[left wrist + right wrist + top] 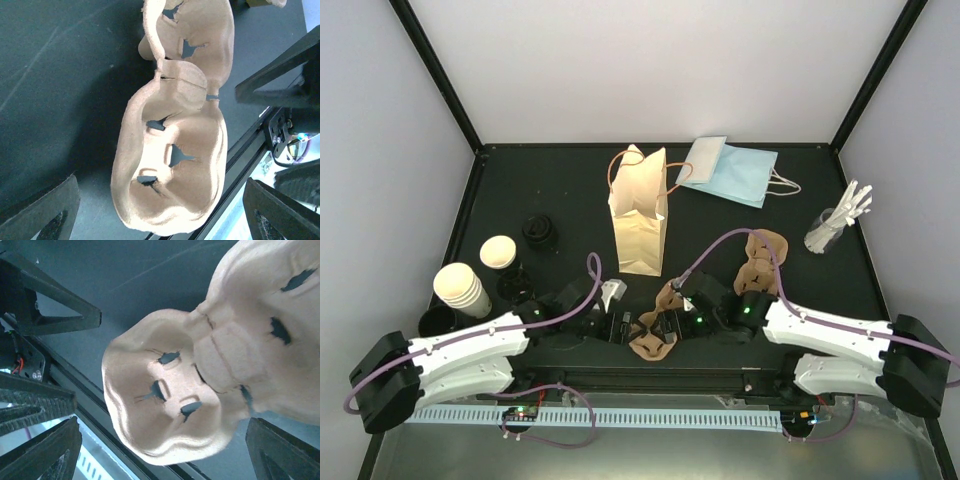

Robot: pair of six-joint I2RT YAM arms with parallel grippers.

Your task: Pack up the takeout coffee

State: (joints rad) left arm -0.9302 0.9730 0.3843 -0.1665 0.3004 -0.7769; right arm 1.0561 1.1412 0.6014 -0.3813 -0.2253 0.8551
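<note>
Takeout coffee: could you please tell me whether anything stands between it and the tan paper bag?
Nothing visible does. In the top view the takeout coffee sits left of the upright tan paper bag, with only bare black table between them; the lidless cup stands nearer and further left, off that line.

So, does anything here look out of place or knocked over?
The brown cup carrier lies crooked between the two grippers, fully on the table. The blue bag lies flat at the back, while the tan bag stands upright.

No legible text, no readable labels, brands, numbers or signs anywhere
</note>
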